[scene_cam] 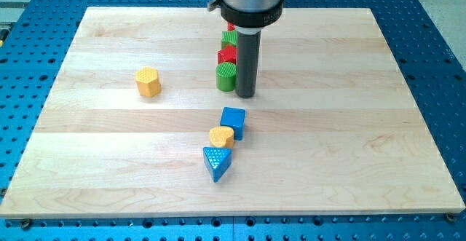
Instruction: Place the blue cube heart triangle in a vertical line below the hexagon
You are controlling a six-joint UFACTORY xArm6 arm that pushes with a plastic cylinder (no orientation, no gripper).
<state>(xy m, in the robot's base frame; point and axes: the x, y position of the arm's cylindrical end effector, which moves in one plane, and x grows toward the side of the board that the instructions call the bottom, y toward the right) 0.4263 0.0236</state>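
A yellow hexagon block (148,81) sits alone at the view's left. A blue cube (234,121), a yellow heart block (221,137) and a blue triangle block (217,162) lie touching in a slanted line near the board's middle, lower down. My tip (245,95) rests on the board above the blue cube, apart from it, and just right of a green cylinder (226,76).
Behind the green cylinder stand a red block (228,54) and another green block (229,37), partly hidden by the rod. The wooden board (364,161) lies on a blue perforated table (437,22).
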